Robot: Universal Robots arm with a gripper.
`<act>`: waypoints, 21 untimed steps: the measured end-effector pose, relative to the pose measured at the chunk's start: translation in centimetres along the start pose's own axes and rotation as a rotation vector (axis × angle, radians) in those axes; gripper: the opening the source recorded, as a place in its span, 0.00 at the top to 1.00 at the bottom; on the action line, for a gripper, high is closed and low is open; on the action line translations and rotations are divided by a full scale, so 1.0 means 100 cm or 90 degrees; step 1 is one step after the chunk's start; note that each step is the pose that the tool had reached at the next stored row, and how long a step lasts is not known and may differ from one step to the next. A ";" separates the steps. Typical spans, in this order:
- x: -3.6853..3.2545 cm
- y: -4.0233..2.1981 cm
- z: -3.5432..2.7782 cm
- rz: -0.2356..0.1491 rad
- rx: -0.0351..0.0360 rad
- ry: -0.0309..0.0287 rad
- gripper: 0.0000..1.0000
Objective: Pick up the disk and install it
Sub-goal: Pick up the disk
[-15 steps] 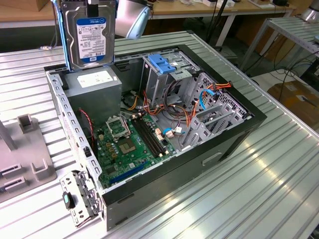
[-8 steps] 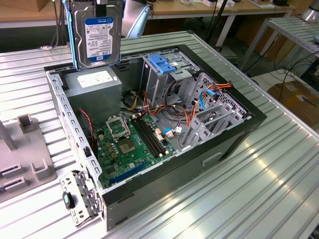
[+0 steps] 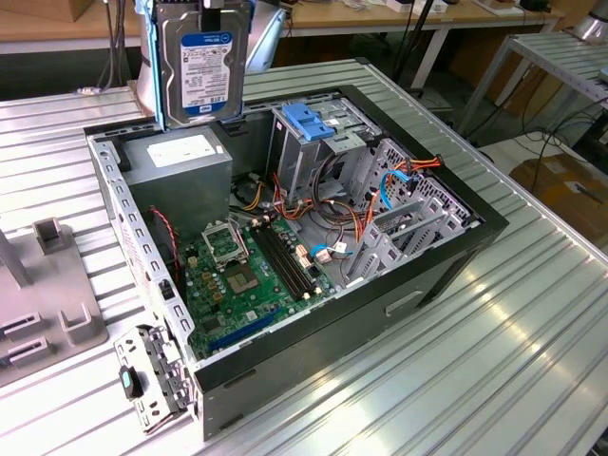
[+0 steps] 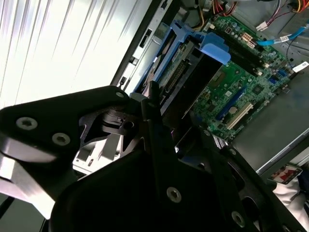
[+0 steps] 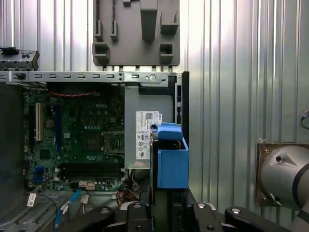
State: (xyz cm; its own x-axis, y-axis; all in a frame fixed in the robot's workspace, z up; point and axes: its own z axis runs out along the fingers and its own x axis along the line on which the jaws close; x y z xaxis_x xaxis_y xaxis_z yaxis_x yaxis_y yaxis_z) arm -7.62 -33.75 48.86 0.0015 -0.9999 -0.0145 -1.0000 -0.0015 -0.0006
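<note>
The disk (image 3: pixel 201 66), a silver drive with a blue-and-white label in a blue rail frame, hangs upright in the air above the back corner of the open computer case, at the exterior view's upper left. My gripper (image 4: pixel 159 121) is shut on it from above. In the second wrist view the disk (image 4: pixel 188 72) shows its blue frame and connector edge beyond the black fingers. In the first wrist view the disk (image 5: pixel 171 159) is edge-on above the gripper (image 5: pixel 166 205), over the case wall next to the power supply.
The open black case (image 3: pixel 475 247) lies on a ribbed metal table. Inside are a grey power-supply box (image 3: pixel 180 161), the green motherboard (image 3: pixel 242 275), loose cables, and a metal drive cage topped by a blue bracket (image 3: pixel 309 119). A grey fixture (image 3: pixel 47 285) stands at the exterior view's left.
</note>
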 end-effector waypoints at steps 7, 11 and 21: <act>0.0000 -0.0153 0.0002 0.000 0.0000 0.0000 0.65; 0.0001 -0.0293 0.0002 0.000 0.0000 0.0000 0.65; 0.0001 -0.0524 0.0003 0.000 0.0000 0.0000 0.65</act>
State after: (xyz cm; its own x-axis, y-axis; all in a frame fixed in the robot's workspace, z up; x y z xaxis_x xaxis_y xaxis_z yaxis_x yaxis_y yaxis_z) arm -2.38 -33.75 48.83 0.0015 -0.9999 -0.0145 -1.0000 -0.0015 -0.0006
